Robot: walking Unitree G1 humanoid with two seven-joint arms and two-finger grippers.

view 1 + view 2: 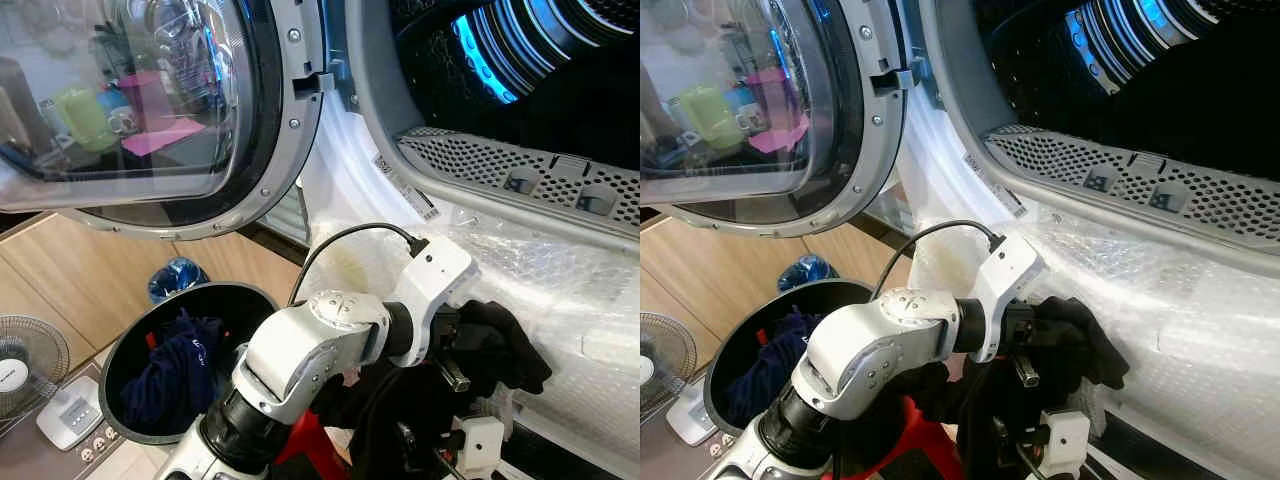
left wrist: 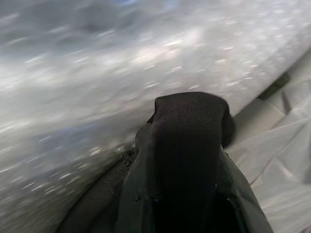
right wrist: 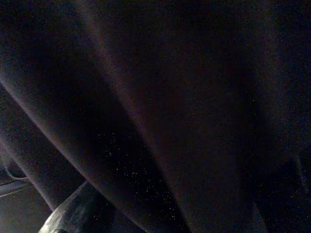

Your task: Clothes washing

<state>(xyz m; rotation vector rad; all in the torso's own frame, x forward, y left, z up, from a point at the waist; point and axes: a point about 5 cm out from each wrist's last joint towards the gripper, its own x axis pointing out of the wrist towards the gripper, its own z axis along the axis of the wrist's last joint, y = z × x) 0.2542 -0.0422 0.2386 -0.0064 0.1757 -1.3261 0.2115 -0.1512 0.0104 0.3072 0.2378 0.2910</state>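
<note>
Holding a black garment (image 1: 505, 350) up vs the washer's wrapped front, the left gripper (image 1: 470, 345) sits just below the drum opening (image 1: 560, 90); door (image 1: 150, 110) swung open to the left, basket (image 1: 125, 375) w/ dark clothes lower left. Right eye: same, cloth bunched at the wrist, drum up and to the right of it. Left wrist: fabric draped over the fingers, so clamped on it I'd judge. Right wrist: dark folds; right gripper's state can't be told.
</note>
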